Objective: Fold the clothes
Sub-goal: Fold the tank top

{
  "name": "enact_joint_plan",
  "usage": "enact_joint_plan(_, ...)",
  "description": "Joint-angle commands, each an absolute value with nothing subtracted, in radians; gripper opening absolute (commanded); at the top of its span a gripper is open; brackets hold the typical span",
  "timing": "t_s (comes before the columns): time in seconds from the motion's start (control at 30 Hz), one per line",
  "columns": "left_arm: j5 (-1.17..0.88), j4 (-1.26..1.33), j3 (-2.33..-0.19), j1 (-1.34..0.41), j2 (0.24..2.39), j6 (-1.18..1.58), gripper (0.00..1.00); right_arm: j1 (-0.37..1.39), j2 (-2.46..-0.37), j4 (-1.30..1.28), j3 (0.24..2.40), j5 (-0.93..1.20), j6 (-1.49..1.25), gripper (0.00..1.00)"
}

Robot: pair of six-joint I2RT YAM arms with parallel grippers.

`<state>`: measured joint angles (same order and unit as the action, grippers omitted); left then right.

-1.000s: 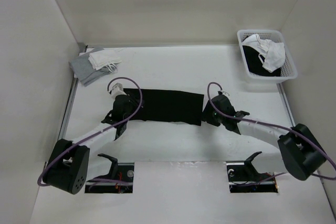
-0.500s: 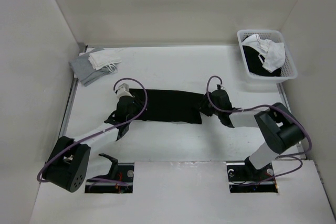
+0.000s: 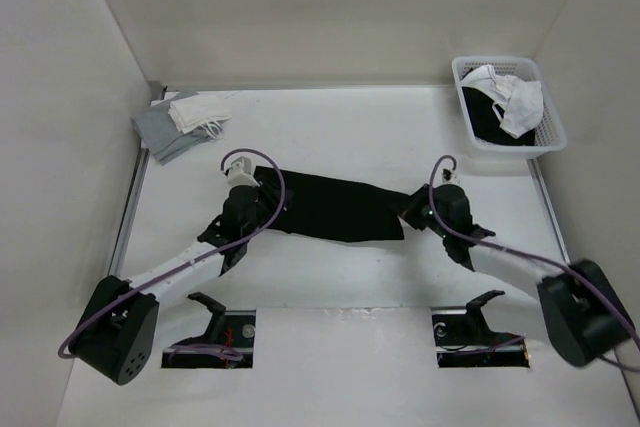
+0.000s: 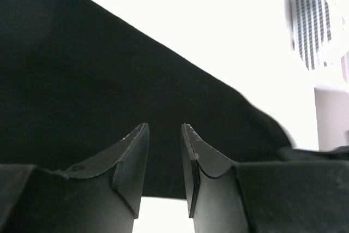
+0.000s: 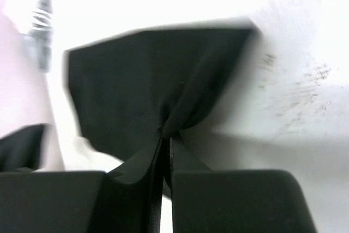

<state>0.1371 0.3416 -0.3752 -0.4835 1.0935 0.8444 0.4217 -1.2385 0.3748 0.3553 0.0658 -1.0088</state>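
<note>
The plain black short-sleeved fabric shirt [image 3: 335, 209] lies across mid-frame on the white bench [image 3: 330, 132]. The right gripper [image 5: 165, 133] is pinching its right corner. The left gripper [image 4: 163, 129] hangs slightly spread over the other end, apparently holding nothing. A one-sided pull could drag and skew the cloth.

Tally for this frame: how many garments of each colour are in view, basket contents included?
Black: 2, black shirt, black garment in the basket
White: 2, folded white garment, crumpled white garment in basket
Grey: 1, grey garment
Total: 5 garments
</note>
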Motion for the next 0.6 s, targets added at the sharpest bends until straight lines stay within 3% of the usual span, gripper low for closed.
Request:
enact_joint_plan(0.0, 0.167, 0.391, -0.387, -0.539, 1.078, 0.859, 0.28, 0.412, -0.999, 0.097, 0.364, -0.029, -0.921, 0.03)
enact_joint_plan(0.13, 0.192, 0.387, -0.403, -0.611, 1.071, 0.873, 0.28, 0.403, -0.752, -0.225, 0.457, -0.072, -0.847, 0.03)
enact_joint_plan(0.23, 0.202, 0.377, -0.411, -0.645, 1.039, 0.874, 0.28, 0.407, -0.741, -0.346, 0.576, -0.078, -0.813, 0.03)
enact_joint_plan(0.57, 0.184, 0.275, -0.356, -0.59, 0.826, 0.874, 0.29, 0.683, -1.202, -0.422, 1.033, -0.227, -0.83, 0.04)
